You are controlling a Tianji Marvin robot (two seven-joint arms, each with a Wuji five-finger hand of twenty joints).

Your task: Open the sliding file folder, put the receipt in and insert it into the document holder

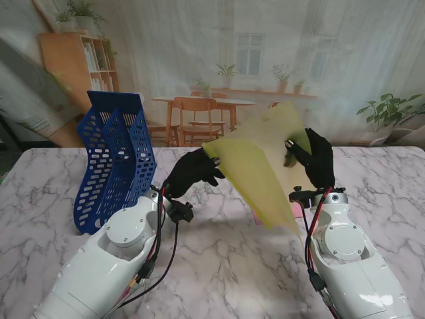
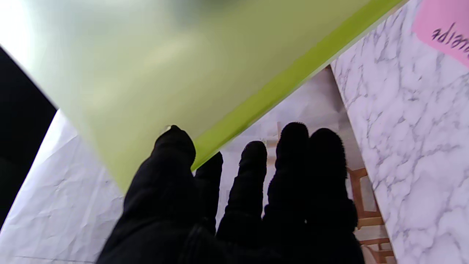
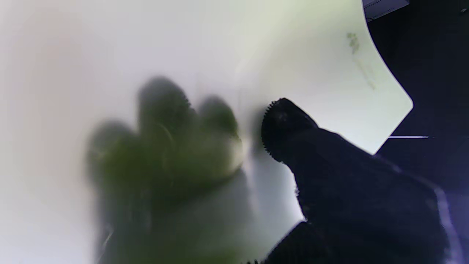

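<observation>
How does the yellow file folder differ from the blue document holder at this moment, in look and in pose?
The file folder is yellow-green, smooth and translucent; the document holder is blue, with perforated walls. The folder is lifted off the marble table, tilted, held by the right hand; the holder stands on the table, to my left, touched by neither hand. The folder is thin sheet; the holder is a deep, open-topped box.

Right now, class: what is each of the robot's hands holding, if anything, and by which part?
The right hand holds the yellow-green file folder, lifted off the table, by its right edge; the left hand, part open at its left corner, holds nothing.
</observation>
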